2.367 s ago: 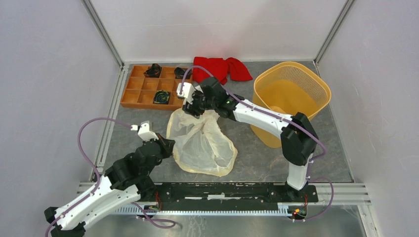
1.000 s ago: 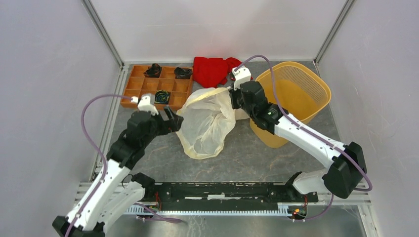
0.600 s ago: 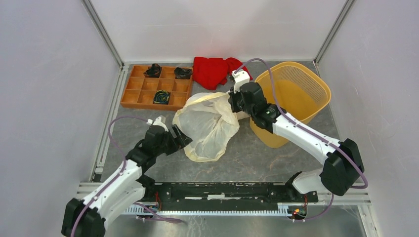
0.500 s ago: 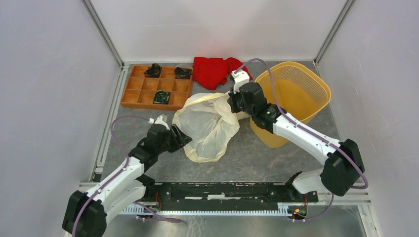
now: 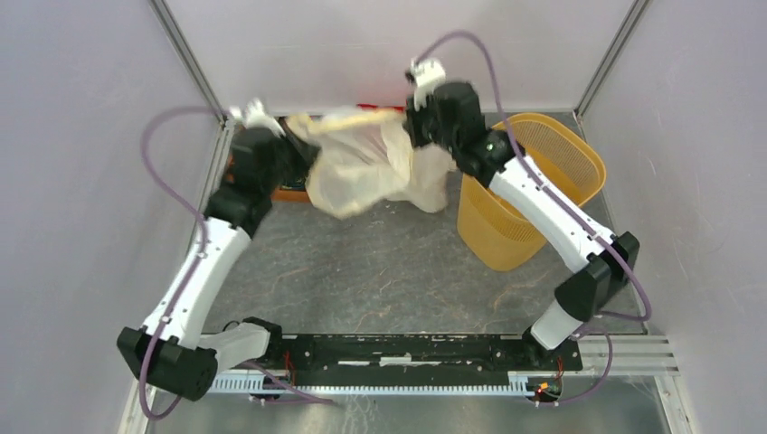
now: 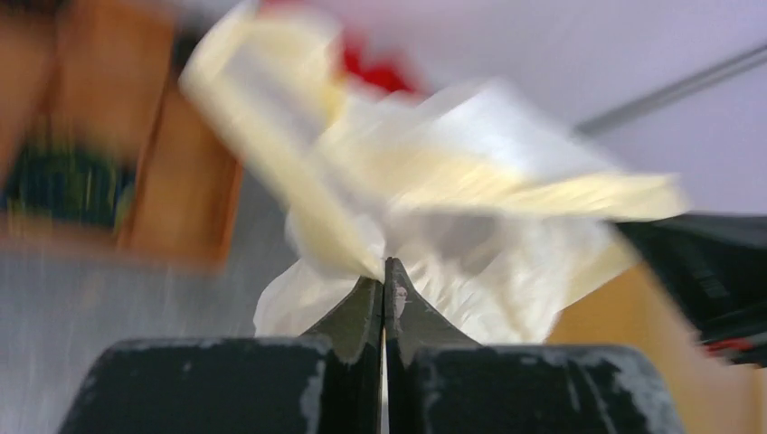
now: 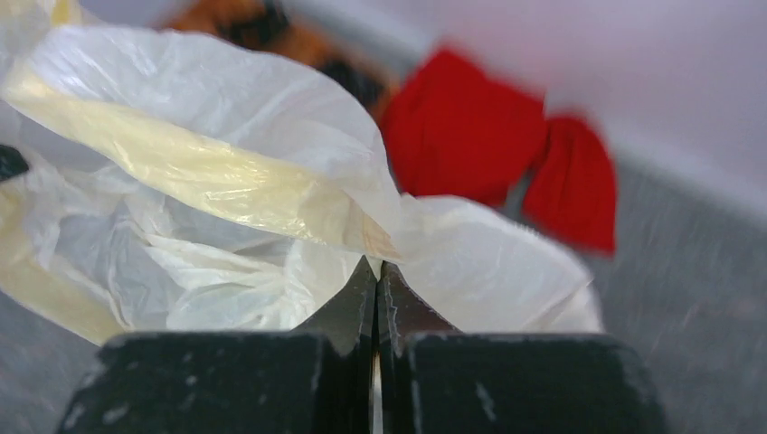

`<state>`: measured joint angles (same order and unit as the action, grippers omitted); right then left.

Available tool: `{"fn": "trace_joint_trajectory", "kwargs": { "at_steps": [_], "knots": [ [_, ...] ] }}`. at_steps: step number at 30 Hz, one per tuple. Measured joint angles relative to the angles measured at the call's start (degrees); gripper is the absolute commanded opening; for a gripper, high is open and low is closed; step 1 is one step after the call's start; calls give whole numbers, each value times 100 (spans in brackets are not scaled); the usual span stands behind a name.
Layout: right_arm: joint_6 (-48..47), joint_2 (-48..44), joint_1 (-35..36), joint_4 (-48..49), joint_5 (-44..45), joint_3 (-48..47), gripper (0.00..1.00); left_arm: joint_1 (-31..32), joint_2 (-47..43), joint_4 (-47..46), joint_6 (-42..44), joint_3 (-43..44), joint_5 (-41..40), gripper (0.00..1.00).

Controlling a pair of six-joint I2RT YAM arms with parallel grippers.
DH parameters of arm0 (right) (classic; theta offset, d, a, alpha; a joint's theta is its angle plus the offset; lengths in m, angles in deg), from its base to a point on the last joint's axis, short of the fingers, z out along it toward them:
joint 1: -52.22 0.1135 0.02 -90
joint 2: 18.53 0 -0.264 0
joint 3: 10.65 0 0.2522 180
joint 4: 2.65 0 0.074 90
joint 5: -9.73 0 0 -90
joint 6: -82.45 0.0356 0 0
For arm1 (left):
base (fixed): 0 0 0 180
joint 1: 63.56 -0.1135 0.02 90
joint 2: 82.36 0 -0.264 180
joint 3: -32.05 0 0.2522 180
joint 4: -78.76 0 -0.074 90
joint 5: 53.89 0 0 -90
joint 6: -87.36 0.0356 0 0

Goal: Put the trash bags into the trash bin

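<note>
The cream-white trash bag [image 5: 362,163] hangs in the air at the back of the table, stretched between both grippers. My left gripper [image 5: 294,136] is shut on the bag's left rim [image 6: 348,244], fingertips pinched together [image 6: 384,271]. On the right rim of the bag [image 7: 226,181] my right gripper [image 5: 411,122] is shut, also with tips closed [image 7: 378,269]. The yellow-orange trash bin [image 5: 543,181] stands just right of the bag, under the right arm. The bag's lower part dangles beside the bin's left wall, outside it.
A brown compartment tray [image 5: 289,192] lies at the back left, mostly hidden behind the left arm and bag. A red cloth [image 7: 488,145] lies at the back wall behind the bag. Enclosure walls and posts stand close on both sides.
The left gripper closed on the bag's left edge. Both arms then rose and swung toward the back wall, lifting the bag off the table and spreading it.
</note>
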<state>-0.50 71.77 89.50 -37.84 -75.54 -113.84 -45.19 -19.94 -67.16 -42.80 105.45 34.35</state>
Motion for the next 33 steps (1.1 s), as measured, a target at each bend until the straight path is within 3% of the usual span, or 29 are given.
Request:
{"fn": "trace_joint_trajectory", "kwargs": {
  "at_steps": [3, 5, 6, 10, 13, 15, 19, 22, 25, 27, 30, 33],
  "knots": [
    [-214, 535, -26, -291, -262, -2332, 0, -151, 535, 79, 501, 2559, 151, 2],
    [-339, 146, 37, 138, -516, -2704, 0, -160, 376, -398, 695, 3528, 525, 2],
    [-391, -332, 101, 551, -660, -2382, 1, -157, 142, -625, 726, 3604, 684, 2],
    [-584, -3023, 310, 2822, -1292, 758, 1, -146, -1692, -1696, 721, 2140, 1134, 2],
    [-581, -3904, 306, 4111, -1429, 2546, 1, -142, -2640, -1818, 535, 614, 828, 2],
    [-509, -3668, 308, 4345, -1530, 3239, 1, -142, -2575, -1539, 385, -372, 632, 2],
    [-116, -2065, 306, 3652, -1766, 4478, 1, -142, -1788, -407, -151, -2769, 706, 2],
    [20, -1746, 308, 2457, -1836, 4841, 1, -138, -2170, 629, -400, -3366, 796, 2],
    [-94, -1725, 315, 1469, -1821, 3672, 1, -138, -2184, 844, -332, -2184, 791, 2],
    [-225, -1617, 326, 1086, -1818, 2243, 1, -138, -1659, 826, -120, -525, 822, 2],
    [-387, -1683, 341, 1458, -1888, 225, 1, -142, -1198, 144, 238, 1631, 953, 2],
    [-385, -2490, 367, 2282, -2085, 122, 1, -142, -1690, -662, 483, 2031, 992, 2]
  ]
}}
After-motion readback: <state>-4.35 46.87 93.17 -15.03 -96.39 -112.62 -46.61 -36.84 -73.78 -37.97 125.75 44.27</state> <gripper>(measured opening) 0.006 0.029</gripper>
